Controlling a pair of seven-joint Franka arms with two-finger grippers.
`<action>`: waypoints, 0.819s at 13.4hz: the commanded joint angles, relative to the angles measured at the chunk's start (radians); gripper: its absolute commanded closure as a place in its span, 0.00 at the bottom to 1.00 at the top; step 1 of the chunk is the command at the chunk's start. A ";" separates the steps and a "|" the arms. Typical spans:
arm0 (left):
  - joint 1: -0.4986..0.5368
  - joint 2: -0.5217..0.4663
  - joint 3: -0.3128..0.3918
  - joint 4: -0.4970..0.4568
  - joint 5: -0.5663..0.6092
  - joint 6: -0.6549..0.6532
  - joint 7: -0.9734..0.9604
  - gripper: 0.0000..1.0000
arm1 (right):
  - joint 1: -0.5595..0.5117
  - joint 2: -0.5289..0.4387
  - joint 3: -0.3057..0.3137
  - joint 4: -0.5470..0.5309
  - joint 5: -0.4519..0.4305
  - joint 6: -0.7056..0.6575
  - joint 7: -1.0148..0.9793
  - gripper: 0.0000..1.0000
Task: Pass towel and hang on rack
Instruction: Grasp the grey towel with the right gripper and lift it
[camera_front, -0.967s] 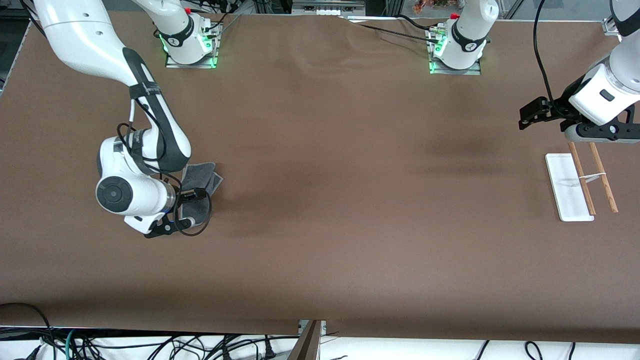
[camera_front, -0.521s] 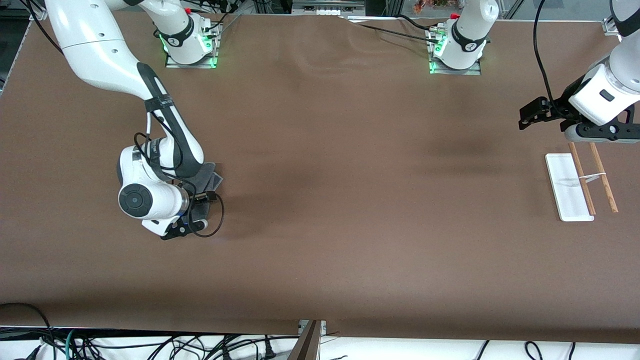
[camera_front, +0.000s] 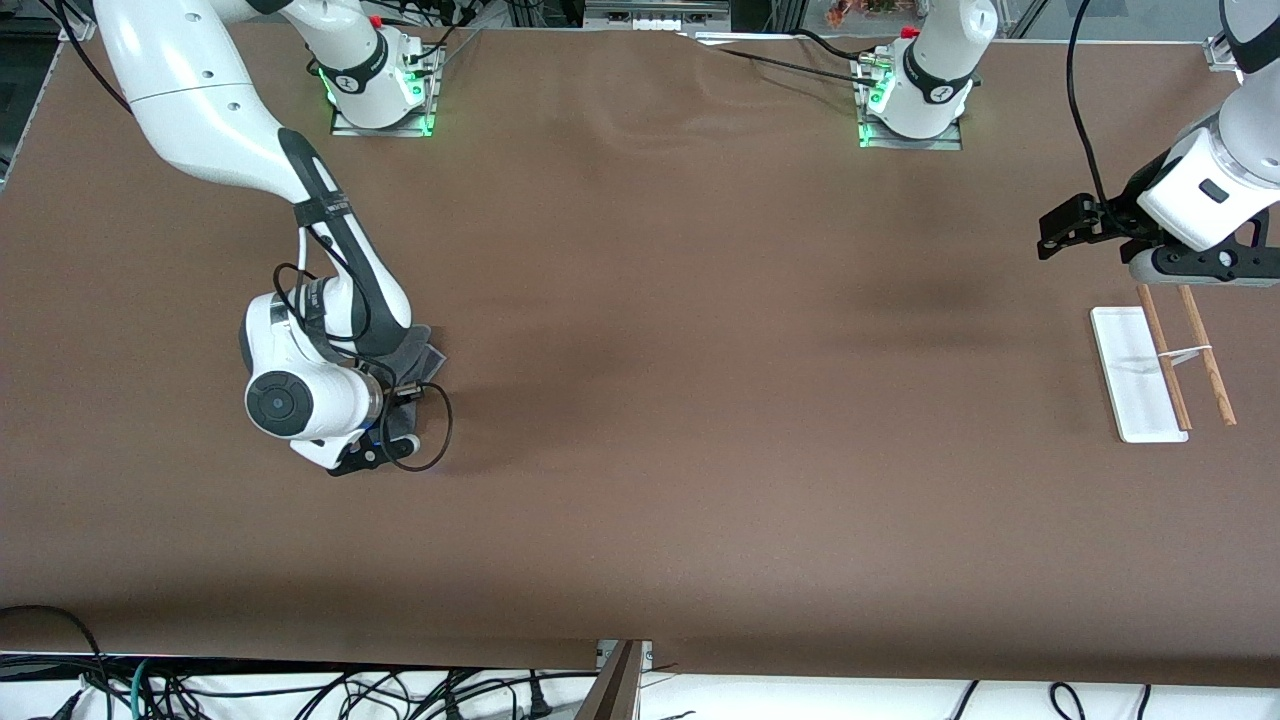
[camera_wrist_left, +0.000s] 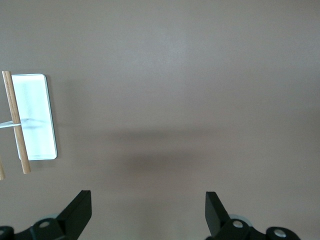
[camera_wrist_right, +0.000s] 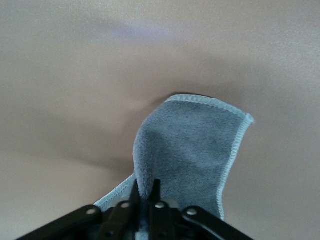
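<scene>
The dark grey towel (camera_front: 429, 352) lies at the right arm's end of the table, mostly hidden under the right wrist. In the right wrist view my right gripper (camera_wrist_right: 145, 189) is shut on a pinched fold of the towel (camera_wrist_right: 195, 150), whose free end trails down to the table. In the front view the right gripper (camera_front: 397, 396) sits low over the towel. The rack (camera_front: 1135, 385), a white base with two wooden rods (camera_front: 1165, 350), stands at the left arm's end. My left gripper (camera_front: 1050, 235) hangs open and empty in the air beside the rack (camera_wrist_left: 32, 120), its fingers (camera_wrist_left: 80, 210) wide apart.
The brown table (camera_front: 700, 400) spreads between the two arms. A black cable loop (camera_front: 430, 440) hangs from the right wrist beside the towel. The arm bases stand along the table's edge farthest from the camera.
The right wrist has shifted toward the left arm's end, over the towel, mostly in the first half second. The left arm has not moved.
</scene>
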 joint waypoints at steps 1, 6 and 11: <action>-0.005 -0.003 0.002 0.006 0.012 -0.014 0.004 0.00 | 0.003 -0.031 -0.001 0.006 0.025 -0.015 0.001 1.00; -0.005 -0.003 0.002 0.006 0.012 -0.014 0.004 0.00 | 0.006 -0.152 0.037 0.207 0.111 -0.246 0.002 1.00; -0.005 -0.003 0.001 0.006 0.012 -0.014 0.004 0.00 | 0.008 -0.157 0.128 0.396 0.220 -0.323 0.028 1.00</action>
